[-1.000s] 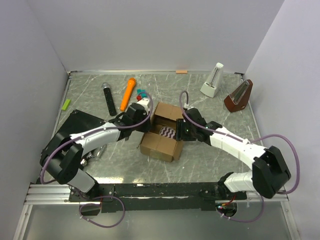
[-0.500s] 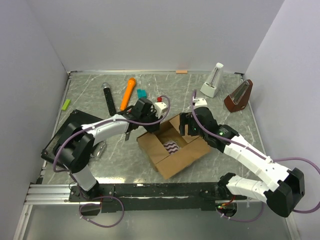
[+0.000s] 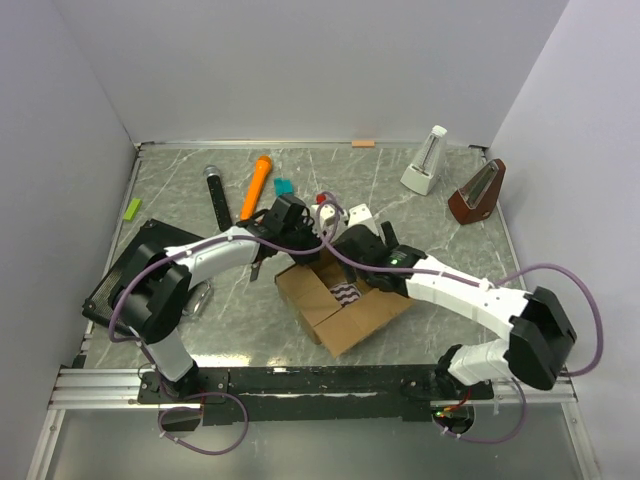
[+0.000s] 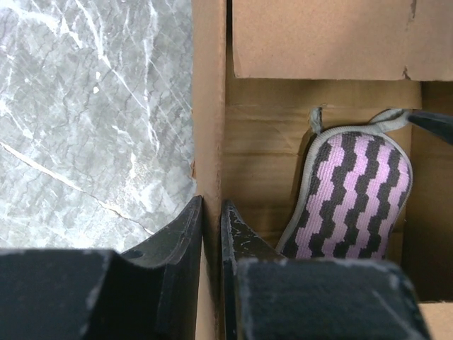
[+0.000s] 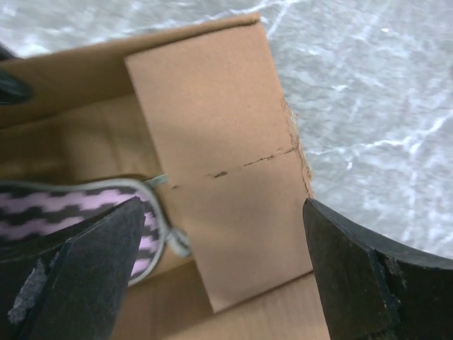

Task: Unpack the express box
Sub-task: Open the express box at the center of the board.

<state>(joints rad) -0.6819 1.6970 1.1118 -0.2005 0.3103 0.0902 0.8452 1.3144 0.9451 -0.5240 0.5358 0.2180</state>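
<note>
- While the box [image 3: 345, 305] sits mid-table with its flaps open, a striped pink-and-black knit pad [image 4: 354, 198] lies on its floor, so I'd say the unpacking isn't done.
- Left gripper [image 4: 211, 212]: clenched on one side wall of the box, one finger outside, one inside. Reads as an anchor.
- Right gripper [image 5: 223, 219]: spread wide, grasping nothing, hovering over an inner flap [image 5: 219, 142]. The pad is at one of its fingers.
- Step in hand, my read: pull the pad out. To do it well, move the right gripper off the flap and over the pad, drop in clear of the cardboard, pinch the grey edging or its small loop, and lift straight up. The left hold should stop the box rising with it.
- Risk: catching the flap instead, or dragging the box.
- Around it on the marbled table [image 3: 430, 250]: orange marker [image 3: 257, 186], black remote [image 3: 214, 195], white metronome [image 3: 426, 162], brown metronome [image 3: 477, 192], flat black case [image 3: 130, 275].
- Writing: none readable. No label, brand or print on the box in any view.
</note>
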